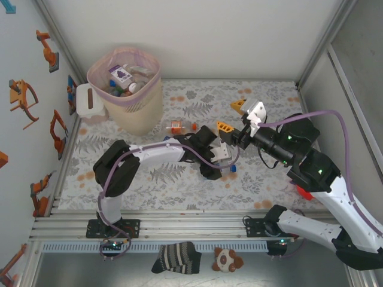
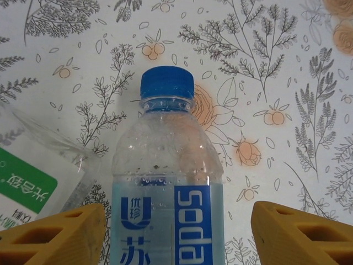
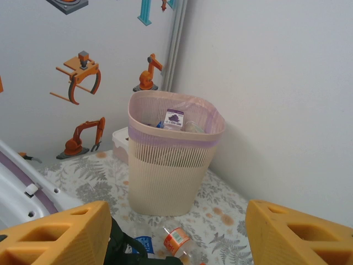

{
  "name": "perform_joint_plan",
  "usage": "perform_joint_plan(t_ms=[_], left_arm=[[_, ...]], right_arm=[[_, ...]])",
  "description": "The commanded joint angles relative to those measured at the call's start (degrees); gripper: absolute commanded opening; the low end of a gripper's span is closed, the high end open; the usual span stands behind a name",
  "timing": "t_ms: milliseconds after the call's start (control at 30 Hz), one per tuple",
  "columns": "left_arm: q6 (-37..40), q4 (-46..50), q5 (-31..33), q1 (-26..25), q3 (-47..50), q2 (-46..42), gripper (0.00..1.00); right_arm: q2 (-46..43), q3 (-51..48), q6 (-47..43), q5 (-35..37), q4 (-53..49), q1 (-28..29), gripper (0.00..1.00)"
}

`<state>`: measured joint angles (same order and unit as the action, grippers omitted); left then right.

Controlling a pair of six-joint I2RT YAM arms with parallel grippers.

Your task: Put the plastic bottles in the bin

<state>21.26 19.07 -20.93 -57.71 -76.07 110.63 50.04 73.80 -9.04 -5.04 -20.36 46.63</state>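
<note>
Already, plastic bottles [image 1: 121, 75] inside bin [image 1: 139, 115].

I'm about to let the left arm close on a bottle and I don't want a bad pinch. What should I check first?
1. Jaws of the left gripper apart: ok.
2. The blue-capped bottle lies between its fingers: ok, though nearer one side.
3. The green-labelled bottle is out of the pinch: cannot tell, it lies right beside one finger.
4. The right gripper is open, empty and raised out of the way: ok.
5. The bin is upright with its mouth open: ok.
6. Room left in the bin: cannot tell.
</note>
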Motion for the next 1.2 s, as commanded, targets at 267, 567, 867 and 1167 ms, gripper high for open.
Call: perform_joint_plan(t_ms=[267,567,867,1167], left_arm=[[0.68,3.05,2.48,-1.09,-3.89,5.76,0.65],[1.19,3.37,3.00,-0.91,-3.42,4.42,0.49],[-0.12,2.68,2.09,0.96,-1.39,-2.56,0.45],[-3.52,1.32,-0.83,6.61,2.83,-10.97,0.44]], right_arm=[[-0.80,1.35,-0.54,0.14,0.10,0.04,0.65],[-0.94,1.27,-0.42,0.29,0.06,0.03,0.65],[-0.59,0.90,-0.54,0.17,0.64,0.04,0.65],[-0.37,0.52,-0.53,-0.06,1.30,0.03,0.65]])
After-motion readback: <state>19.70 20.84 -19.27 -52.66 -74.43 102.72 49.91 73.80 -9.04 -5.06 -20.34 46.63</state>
